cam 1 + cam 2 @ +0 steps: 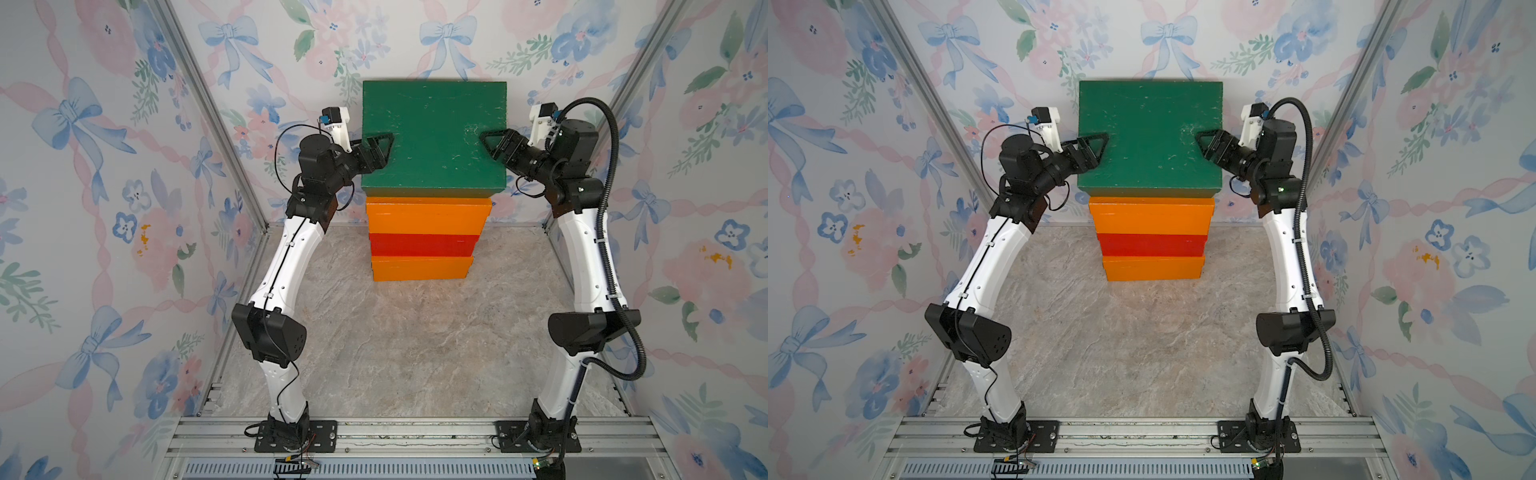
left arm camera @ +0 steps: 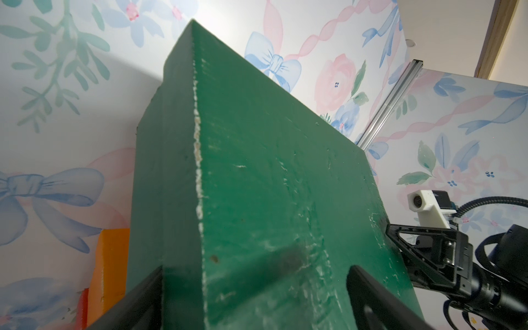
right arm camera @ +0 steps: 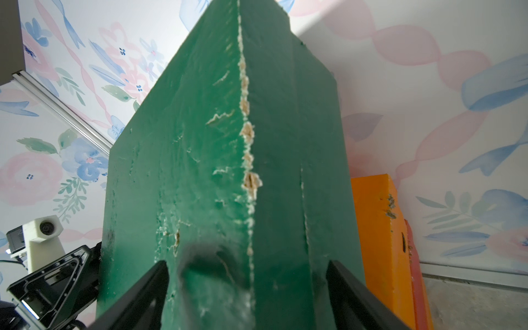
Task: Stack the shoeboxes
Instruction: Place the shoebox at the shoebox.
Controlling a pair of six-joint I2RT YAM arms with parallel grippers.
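**Green shoebox tops the stack, one gripper at each end**

The marbled tabletop (image 1: 415,345) lies well below both of your grippers. On it, between your two arms, the shoeboxes stand in a single column of four. The green shoebox (image 1: 434,137) is the top one, level with your hands and directly between them. Under the grippers come the upper orange shoebox (image 1: 428,216), then the red shoebox (image 1: 422,245), then the lower orange shoebox (image 1: 422,269) on the tabletop. All four are closed, so their insides are hidden. The green paint is scuffed, and it is chipped along the edges nearest each hand.

Your left gripper (image 1: 384,147) reaches over the green shoebox's near edge with its jaws spread wide. One finger (image 2: 368,291) lies over the lid and the other sits beside the end wall. You cannot tell from these views whether they press on it.

Your right gripper (image 1: 492,143) mirrors this at the opposite edge with a narrower spread. One finger (image 3: 148,285) is over the lid and the other is by the end wall. Whether it clamps the box cannot be told.
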